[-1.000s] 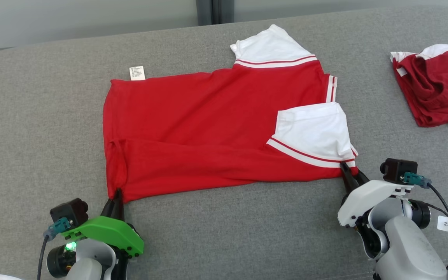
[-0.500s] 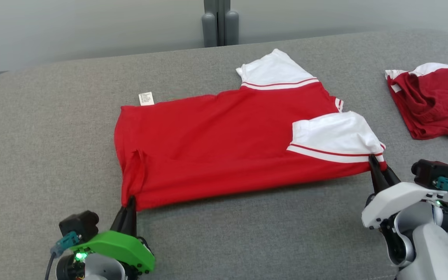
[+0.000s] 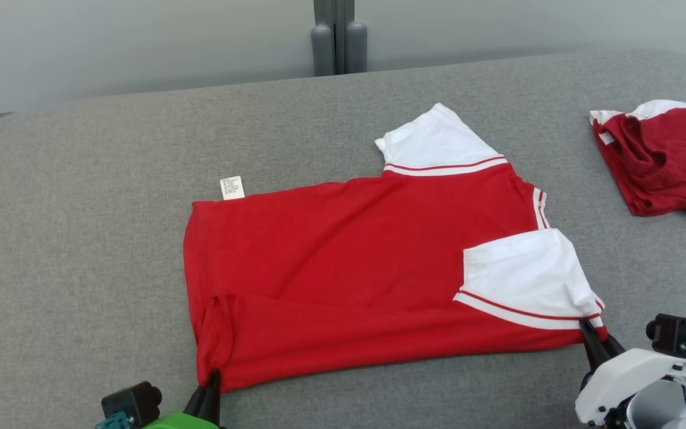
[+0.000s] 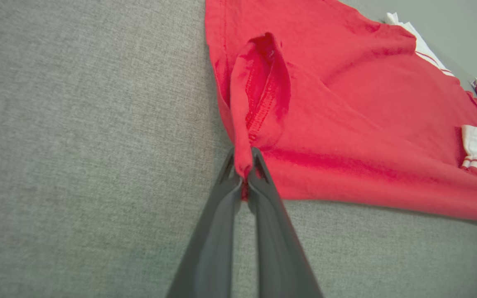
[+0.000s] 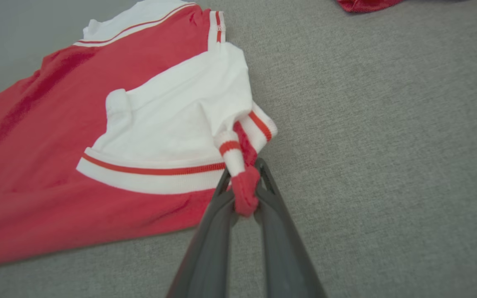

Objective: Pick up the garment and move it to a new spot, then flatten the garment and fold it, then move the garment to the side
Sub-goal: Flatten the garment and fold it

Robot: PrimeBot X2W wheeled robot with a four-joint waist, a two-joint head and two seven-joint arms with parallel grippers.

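The garment [image 3: 349,268] is a red shirt with white, red-striped sleeves, lying half-folded on the grey cushioned surface [image 3: 81,238]. My left gripper [image 3: 212,381] is shut on its near-left hem corner; the left wrist view shows the red fabric [image 4: 346,124] bunched between the gripper [image 4: 244,165] tips. At the near-right corner, beside the white sleeve [image 3: 527,280], my right gripper [image 3: 590,330] is shut on the cloth. The right wrist view shows a twisted wad of red and white cloth [image 5: 238,165] pinched in that gripper [image 5: 244,186].
A second crumpled red and white garment [image 3: 658,158] lies at the far right. A white label [image 3: 231,187] sticks out at the shirt's far-left corner. A grey post [image 3: 338,39] stands behind the surface's far edge. Bare grey cushion stretches to the left.
The right gripper has shut on the shirt's near-right corner. Both grippers have drawn the shirt toward me, while the camera view has also shifted.
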